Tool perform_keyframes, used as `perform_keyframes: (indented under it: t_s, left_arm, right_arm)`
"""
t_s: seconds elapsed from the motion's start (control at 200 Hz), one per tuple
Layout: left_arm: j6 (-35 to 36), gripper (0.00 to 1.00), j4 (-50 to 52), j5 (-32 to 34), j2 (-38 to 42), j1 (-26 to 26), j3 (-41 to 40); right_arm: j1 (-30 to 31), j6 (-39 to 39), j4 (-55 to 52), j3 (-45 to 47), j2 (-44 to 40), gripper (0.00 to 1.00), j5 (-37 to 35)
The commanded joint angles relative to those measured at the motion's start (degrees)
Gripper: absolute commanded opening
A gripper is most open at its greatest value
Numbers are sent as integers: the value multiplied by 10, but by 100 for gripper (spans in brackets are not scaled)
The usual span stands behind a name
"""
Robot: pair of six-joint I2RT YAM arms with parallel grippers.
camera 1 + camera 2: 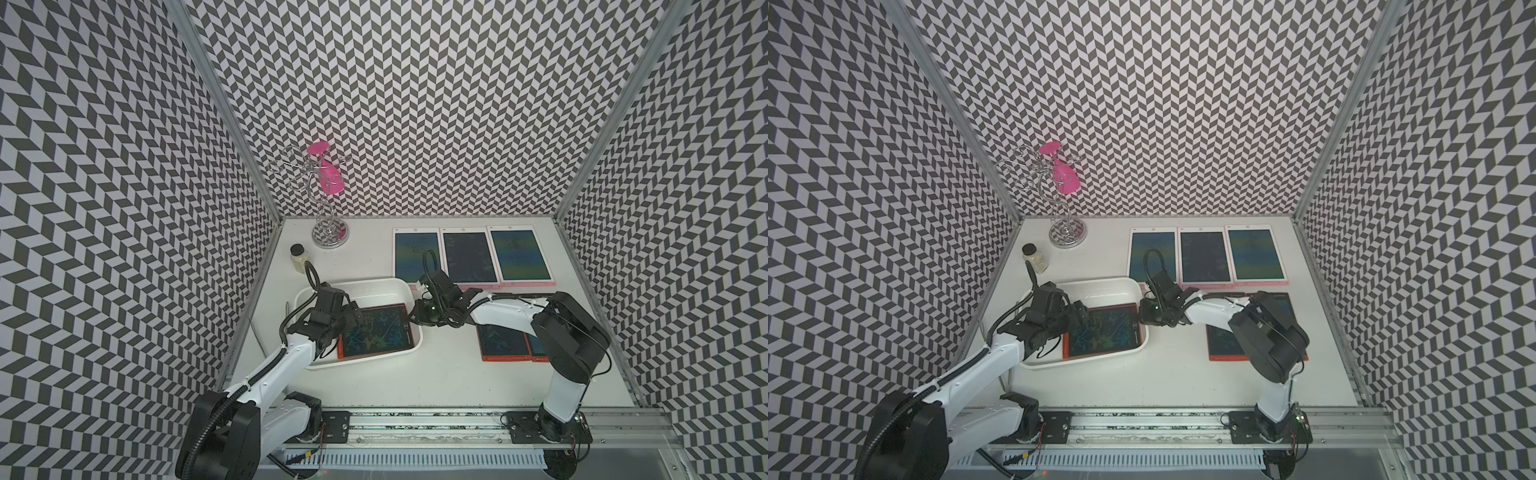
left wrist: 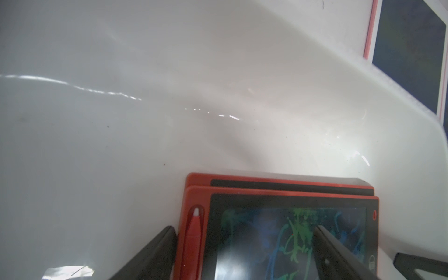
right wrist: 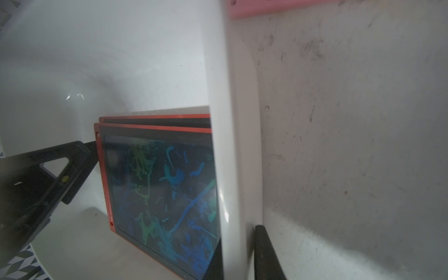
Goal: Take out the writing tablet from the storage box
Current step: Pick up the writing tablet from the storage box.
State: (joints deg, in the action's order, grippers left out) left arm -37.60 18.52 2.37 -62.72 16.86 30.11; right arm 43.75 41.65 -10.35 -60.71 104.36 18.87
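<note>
Writing tablet (image 1: 376, 332), orange, lies in storage box (image 1: 357, 284) on scuffed white bench (image 1: 415, 374); chevron walls (image 1: 415, 104) around. My left pincer (image 2: 243, 230) gapes wide, straddling the stylus (image 2: 194, 230) side. Right pincer (image 3: 238, 254) clamps the box's rim. Only wrist views reveal a second tablet (image 2: 278, 184) underneath.

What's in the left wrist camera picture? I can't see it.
The open left gripper straddles the stylus edge of a red writing tablet, stacked on another tablet, inside the white storage box.
</note>
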Motion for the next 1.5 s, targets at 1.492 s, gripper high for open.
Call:
perform_keyframes:
  t_s: [1.492]
  left_arm:
    - [3,73,-17,-74,100,-7,-7]
  right_arm:
    - [11,15,-2,-35,52,16,8]
